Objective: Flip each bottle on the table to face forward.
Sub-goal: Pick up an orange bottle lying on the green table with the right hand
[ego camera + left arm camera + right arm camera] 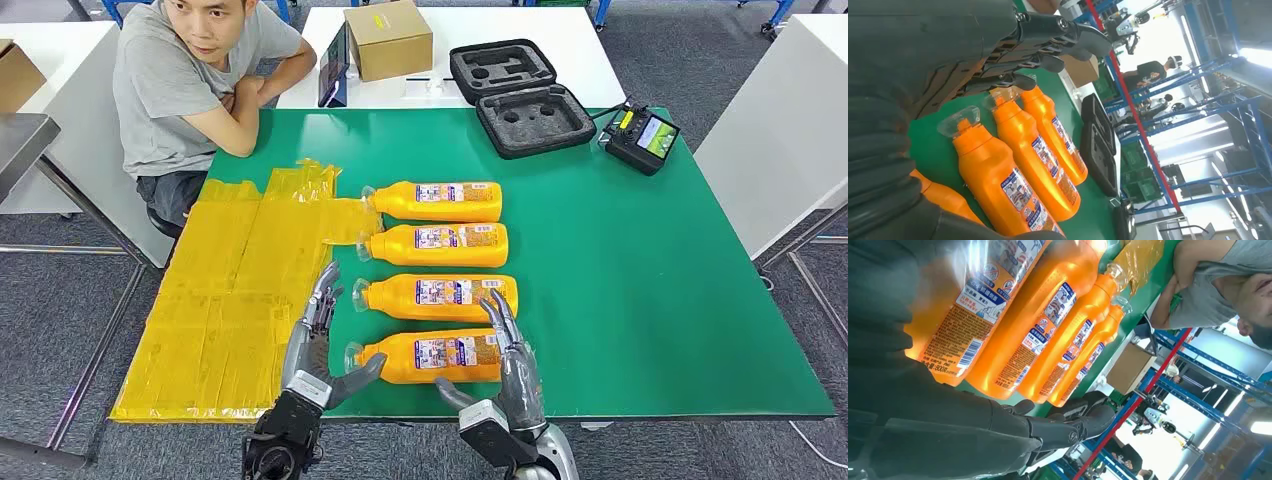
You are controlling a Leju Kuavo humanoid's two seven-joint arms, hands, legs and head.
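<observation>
Green tabletop (650,300): four orange bottles lie in a row. Left hand (318,335) and right hand (512,365) spread, empty, flanking nearest bottle (425,357). Likely rigid, slick, full; take mid-body near label.

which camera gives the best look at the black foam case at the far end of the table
The head view: the black foam case lies open and whole on the green table, its cutouts visible. The left wrist view catches it at a slant beyond the orange bottles. The right wrist view shows at most a dark sliver behind the hand.
</observation>
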